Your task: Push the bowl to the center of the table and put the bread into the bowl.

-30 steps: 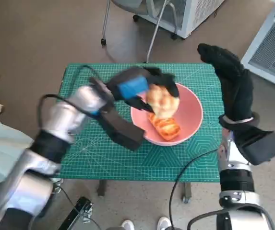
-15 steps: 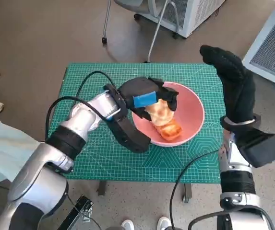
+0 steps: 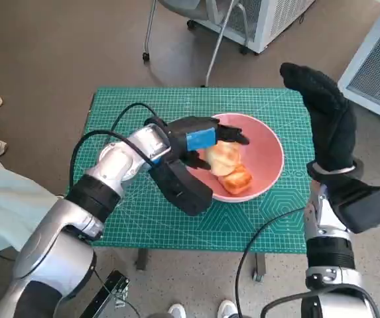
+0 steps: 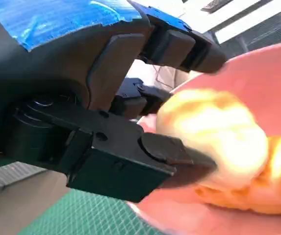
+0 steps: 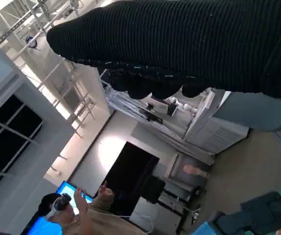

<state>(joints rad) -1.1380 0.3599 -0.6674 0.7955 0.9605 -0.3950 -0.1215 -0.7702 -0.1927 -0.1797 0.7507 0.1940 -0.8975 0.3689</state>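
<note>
Placement step, near its end by the look of it: the pink bowl [image 3: 259,159] is seen right of the table's [image 3: 143,218] middle on the green cutting mat [image 3: 110,106], with two pieces of bread inside — a pale round roll [image 3: 224,156] lying on a browner piece [image 3: 235,180]. The left hand [image 3: 199,139] is held over the bowl's left rim, fingers [image 4: 179,156] spread about the roll; whether it is gripped or merely touched cannot be told. The right hand [image 3: 322,112] is raised off the table's right edge, fingers together, nothing held. Next move: left fingers to be cleared of the roll and lifted without dragging the bowl. No readable writing or brand is seen.
</note>
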